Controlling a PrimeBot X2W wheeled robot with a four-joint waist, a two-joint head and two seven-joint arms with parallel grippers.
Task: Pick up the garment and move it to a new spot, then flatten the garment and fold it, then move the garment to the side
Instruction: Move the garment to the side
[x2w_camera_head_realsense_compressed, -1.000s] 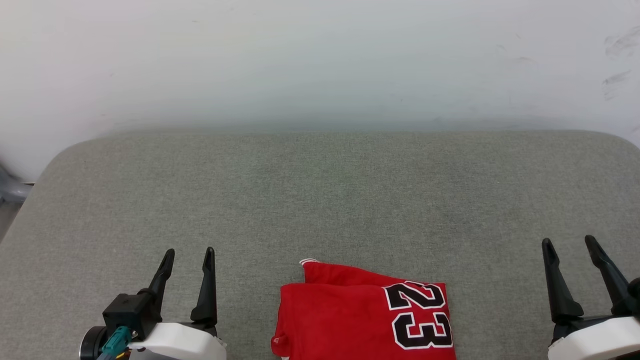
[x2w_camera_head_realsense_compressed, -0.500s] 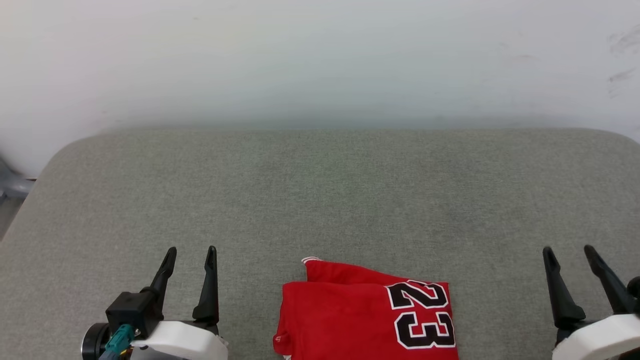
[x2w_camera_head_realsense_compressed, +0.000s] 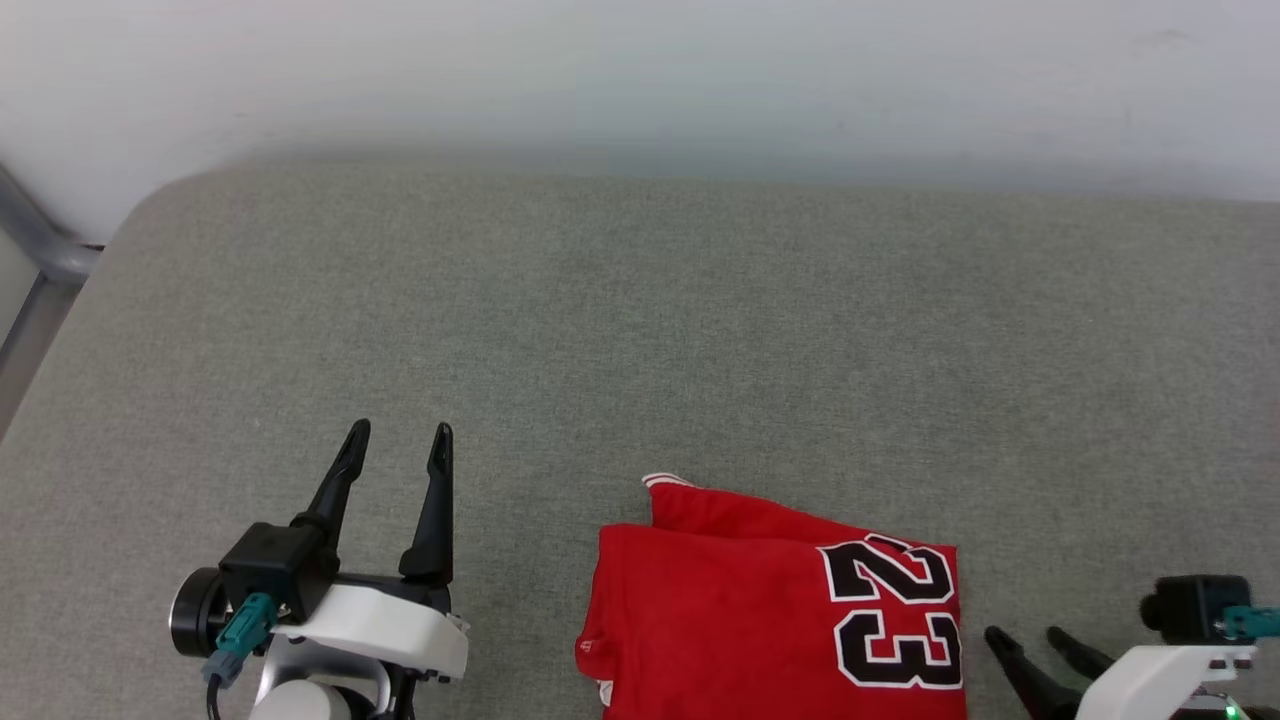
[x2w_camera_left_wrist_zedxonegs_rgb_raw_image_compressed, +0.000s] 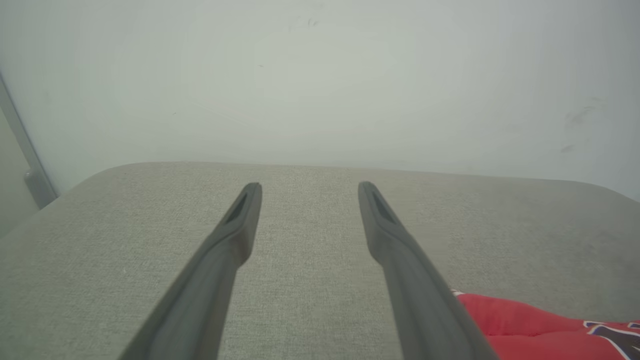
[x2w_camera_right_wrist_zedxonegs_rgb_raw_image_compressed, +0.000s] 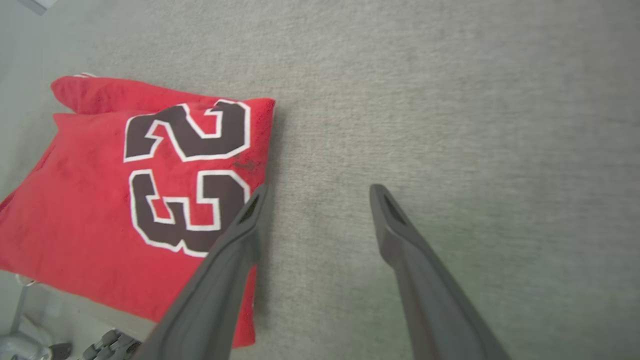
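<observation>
1. A red soft jersey garment (x2w_camera_head_realsense_compressed: 720, 620), folded into a rough rectangle, lies flat on the desk (x2w_camera_head_realsense_compressed: 700, 300), a grey woven-fabric top with rounded corners. In the head view it sits at the bottom of the frame, a little right of centre, and the lower edge of the picture cuts it off.
2. A black number "23" with a white outline runs sideways along the garment's right part. A scrap of white-and-red trim peeks out at its upper left corner.
3. The left gripper (x2w_camera_head_realsense_compressed: 400, 430) is at the lower left of the head view. Its two long dark fingers are spread apart and point up the frame, holding nothing, well to the left of the garment.
4. In the left wrist view the left gripper (x2w_camera_left_wrist_zedxonegs_rgb_raw_image_compressed: 310, 186) shows bare desk (x2w_camera_left_wrist_zedxonegs_rgb_raw_image_compressed: 310, 280) between its fingers. The garment (x2w_camera_left_wrist_zedxonegs_rgb_raw_image_compressed: 525, 325) is a red patch in the lower right corner.
5. The right gripper (x2w_camera_head_realsense_compressed: 1023, 632) is low at the lower right of the head view, just beside the garment's right edge, with fingers parted and empty.
6. In the right wrist view the right gripper (x2w_camera_right_wrist_zedxonegs_rgb_raw_image_compressed: 318, 189) is spread over grey desk (x2w_camera_right_wrist_zedxonegs_rgb_raw_image_compressed: 450, 125). Its left-hand finger overlaps the edge of the garment (x2w_camera_right_wrist_zedxonegs_rgb_raw_image_compressed: 75, 210) in the picture; I cannot tell whether it touches the cloth.
7. A plain pale wall (x2w_camera_head_realsense_compressed: 640, 70) stands behind the desk. A grey metal bar (x2w_camera_head_realsense_compressed: 40, 250) shows at the upper left edge.
</observation>
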